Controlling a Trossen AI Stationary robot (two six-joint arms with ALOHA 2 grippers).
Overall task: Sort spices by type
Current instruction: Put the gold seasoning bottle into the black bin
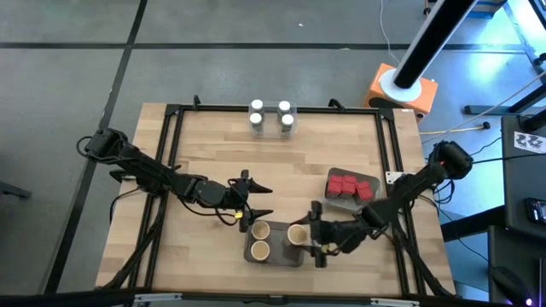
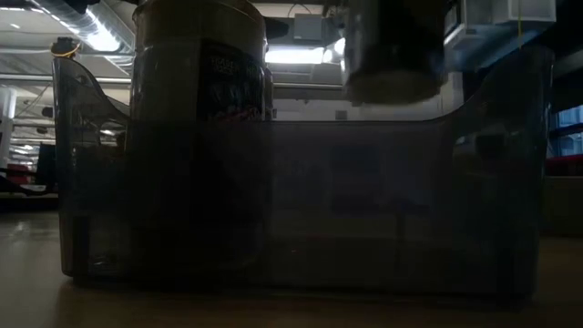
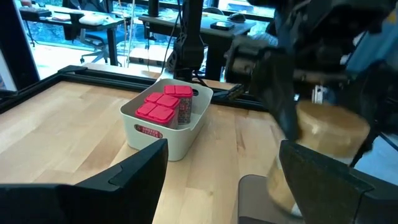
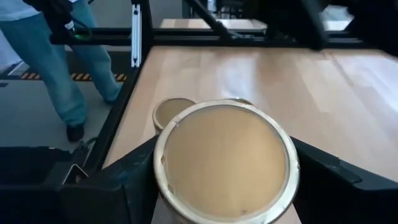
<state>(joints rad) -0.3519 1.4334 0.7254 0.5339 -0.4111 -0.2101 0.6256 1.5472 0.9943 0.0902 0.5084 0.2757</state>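
Two white-capped jars pairs (image 1: pixel 271 118) stand at the table's far middle. Red packs (image 1: pixel 348 185) lie in a pale tray (image 3: pixel 140 127) at the right. A grey tray (image 1: pixel 275 254) near the front edge holds two tan-topped jars (image 1: pixel 260 240); one of them stands tall in the low view (image 2: pixel 196 137). My right gripper (image 1: pixel 305 234) is shut on a third tan-topped jar (image 4: pixel 227 162) over the tray's right part. My left gripper (image 1: pixel 263 199) is open and empty, just beyond the tray's far left corner. My right gripper pinches the tan-topped jar between its two fingers (image 4: pixel 118 180), on opposite sides of the jar's body just under the lid's rim (image 4: pixel 158 171). The fingers come about level from the table's right. The jar is upright, its bottom (image 2: pixel 392 87) lifted clear above the tray's floor.
A black frame rail (image 1: pixel 179 136) runs around the table. An orange-based pole (image 1: pixel 401 85) stands beyond the far right corner. A person's legs (image 4: pixel 56 56) show beside the table in the right wrist view. Bare wood lies at the table's left and middle.
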